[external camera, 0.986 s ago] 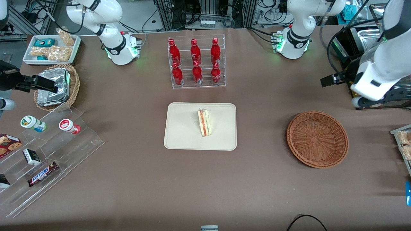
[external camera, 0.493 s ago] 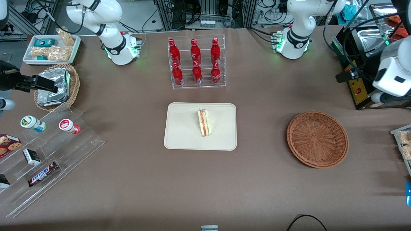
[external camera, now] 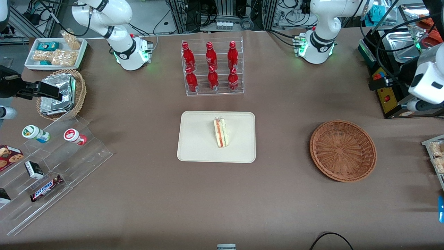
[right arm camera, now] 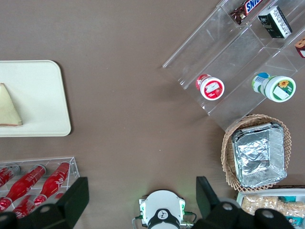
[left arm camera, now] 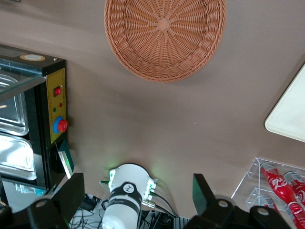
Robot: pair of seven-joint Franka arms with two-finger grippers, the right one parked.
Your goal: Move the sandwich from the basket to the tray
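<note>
The sandwich (external camera: 220, 132) lay on the cream tray (external camera: 194, 146) near the table's middle, its red and green filling edge facing up, slightly toward the working arm's side of the tray's centre. The wide reddish-brown wicker basket (external camera: 342, 150) sat well apart from the tray, toward the working arm's end of the table, with nothing in it. The left gripper (left arm camera: 136, 191) hung high above the table at that end, over the black control box (external camera: 383, 91), its two fingers (left arm camera: 70, 193) spread wide apart and holding nothing.

A clear acrylic rack (external camera: 212, 66) held six red bottles (external camera: 212, 79), farther from the front camera than the tray. Toward the parked arm's end, a smaller tan basket (external camera: 80, 91) held foil packs (external camera: 57, 93), and a white tray (external camera: 81, 55) held snack packets (external camera: 55, 55).
</note>
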